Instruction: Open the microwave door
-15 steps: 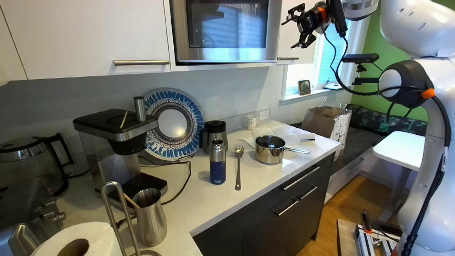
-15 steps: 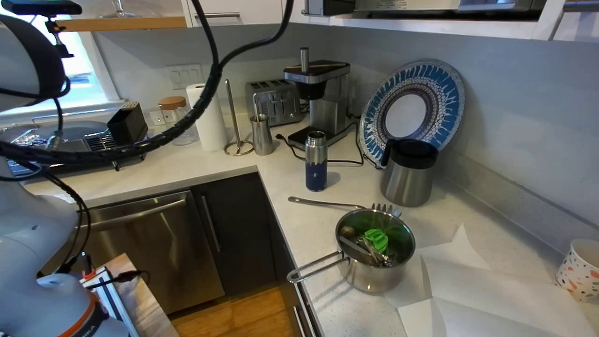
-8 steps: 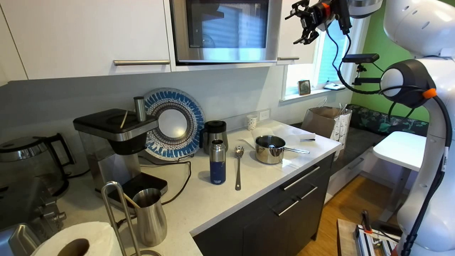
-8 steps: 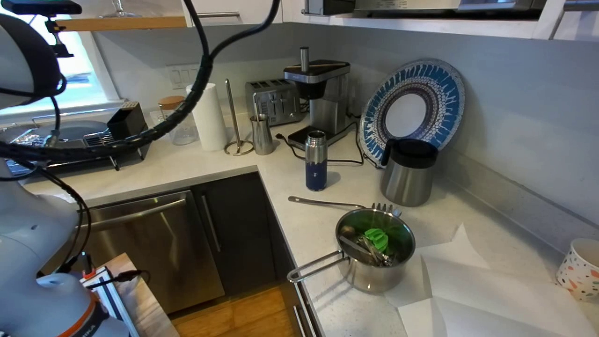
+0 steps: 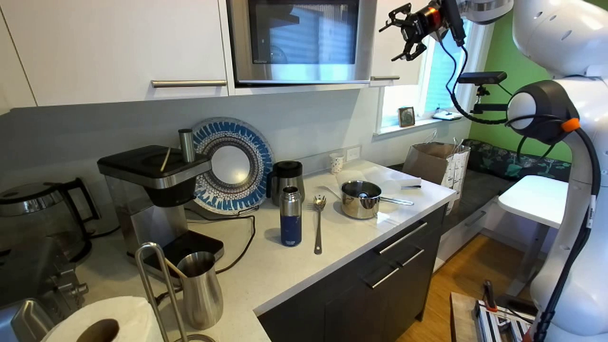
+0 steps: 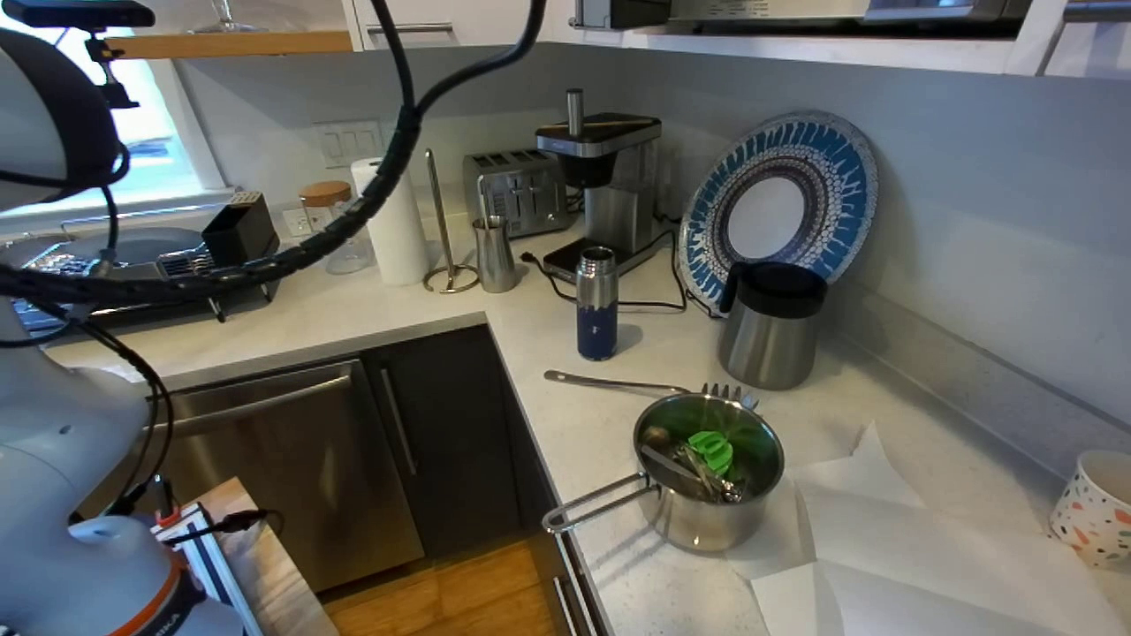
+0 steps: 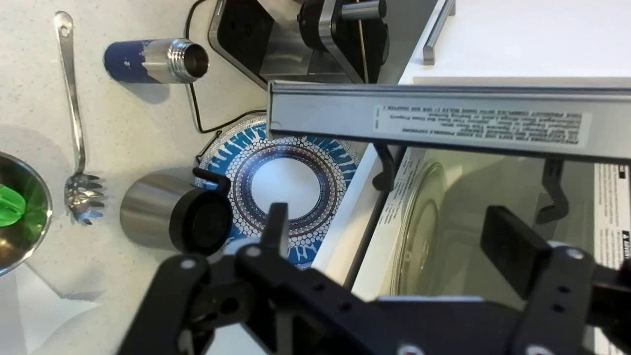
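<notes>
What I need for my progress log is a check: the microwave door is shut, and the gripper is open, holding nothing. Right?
Not shut: the microwave door stands open; the wrist view shows the turntable inside, past the door's edge. The gripper is open, holding nothing, as you say.
</notes>
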`<action>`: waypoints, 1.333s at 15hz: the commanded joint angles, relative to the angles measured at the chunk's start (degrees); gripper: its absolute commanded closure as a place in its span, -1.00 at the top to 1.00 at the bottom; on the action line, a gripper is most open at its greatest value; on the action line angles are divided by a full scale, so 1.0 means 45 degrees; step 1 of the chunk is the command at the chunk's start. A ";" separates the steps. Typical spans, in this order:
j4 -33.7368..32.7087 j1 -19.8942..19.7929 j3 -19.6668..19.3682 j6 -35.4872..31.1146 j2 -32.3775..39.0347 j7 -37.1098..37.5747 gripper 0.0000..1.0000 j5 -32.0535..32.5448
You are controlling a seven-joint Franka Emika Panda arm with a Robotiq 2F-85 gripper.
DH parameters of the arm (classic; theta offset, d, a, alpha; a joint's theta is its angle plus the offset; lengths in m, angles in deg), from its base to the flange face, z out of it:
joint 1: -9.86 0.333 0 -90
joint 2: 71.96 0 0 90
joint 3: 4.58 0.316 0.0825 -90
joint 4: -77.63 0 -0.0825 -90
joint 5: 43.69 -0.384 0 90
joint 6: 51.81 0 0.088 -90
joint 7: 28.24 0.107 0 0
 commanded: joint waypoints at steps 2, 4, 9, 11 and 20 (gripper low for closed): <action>-0.0086 0.0241 0.0472 -0.0670 0.0209 0.1051 1.00 -0.0059; -0.0016 0.0372 0.0683 -0.0644 0.0253 0.1464 1.00 -0.0175; 0.0015 0.0549 0.0914 -0.0432 0.0377 0.1948 1.00 -0.0193; 0.0045 0.0516 0.0930 -0.0058 0.0372 0.1863 1.00 -0.0184; 0.0007 -0.0155 0.1048 0.3788 0.0392 0.1425 1.00 -0.1565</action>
